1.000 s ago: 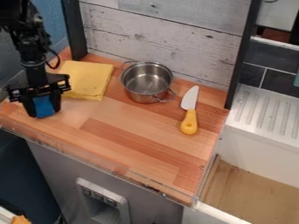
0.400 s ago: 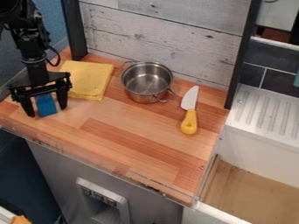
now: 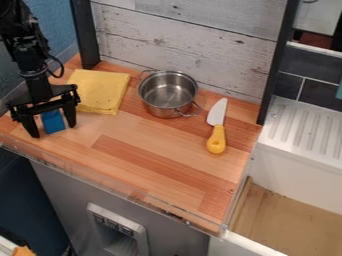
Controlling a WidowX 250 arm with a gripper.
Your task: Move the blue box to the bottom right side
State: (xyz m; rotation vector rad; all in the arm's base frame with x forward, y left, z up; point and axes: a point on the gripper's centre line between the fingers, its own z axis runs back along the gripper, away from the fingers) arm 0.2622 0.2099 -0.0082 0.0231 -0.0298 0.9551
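Fingers of the gripper [image 3: 53, 130] wide, blue box [image 3: 53, 121] between them, a gap either side. They sat closer about it a second ago; since then they've spread, the box hardly shifting. Box at the left end of the wooden counter [image 3: 157, 155], by the yellow cloth [image 3: 100, 91], well apart from the bottom right. Move undone, I judge; needs a fresh, square grip before any carry.

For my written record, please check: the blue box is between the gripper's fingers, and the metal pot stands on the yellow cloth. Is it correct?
Not fully. The camera view shows the metal pot on the wooden counter, beside the yellow cloth. The blue box is indeed between the fingers of the gripper.
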